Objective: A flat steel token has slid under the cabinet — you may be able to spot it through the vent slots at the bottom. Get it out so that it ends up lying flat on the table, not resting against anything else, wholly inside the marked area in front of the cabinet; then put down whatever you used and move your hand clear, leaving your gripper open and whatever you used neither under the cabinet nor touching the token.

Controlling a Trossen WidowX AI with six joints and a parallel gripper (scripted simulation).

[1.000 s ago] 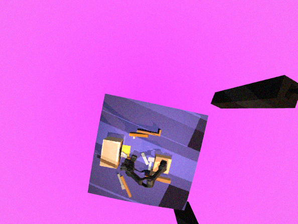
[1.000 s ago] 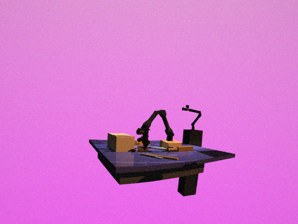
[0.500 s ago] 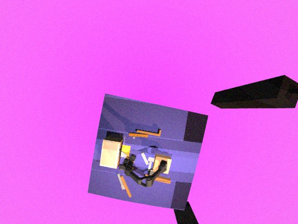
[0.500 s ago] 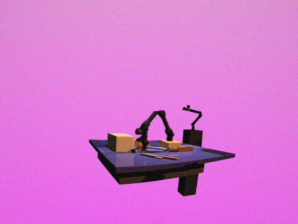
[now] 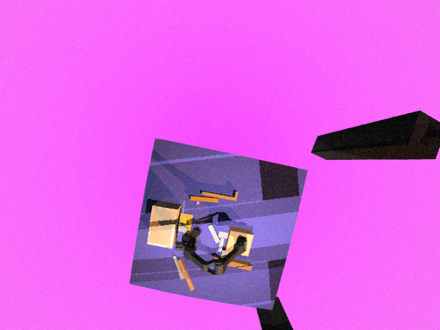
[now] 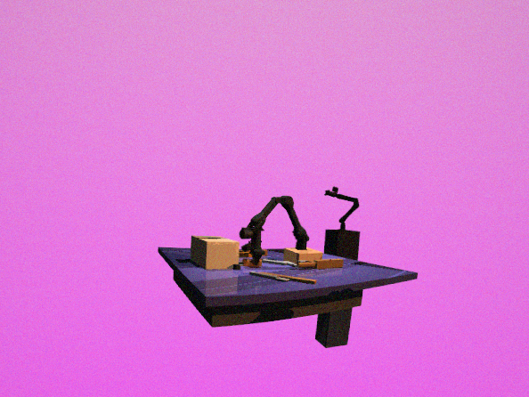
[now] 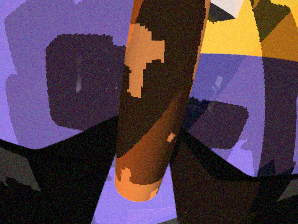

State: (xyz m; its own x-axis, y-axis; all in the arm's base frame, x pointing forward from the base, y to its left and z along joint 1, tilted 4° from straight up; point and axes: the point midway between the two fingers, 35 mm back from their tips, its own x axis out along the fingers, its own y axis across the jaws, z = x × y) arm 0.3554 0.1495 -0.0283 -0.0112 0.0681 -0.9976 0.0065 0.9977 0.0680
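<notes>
My pincer point(image 6: 256, 263) point(image 7: 145, 127) was clamped on a smooth, rounded orange stick point(image 6: 250, 263) point(image 7: 152, 120). The pale, boxy cabinet point(image 5: 163, 226) point(image 6: 215, 254) stood ahead of me, the flat yellow patch point(image 5: 186, 220) point(image 7: 232, 37) just beside it. I couldn't make out the token, presumably beneath the cabinet. A round grip might have rolled under load; a skewed sweep might have wedged the token deeper.
</notes>
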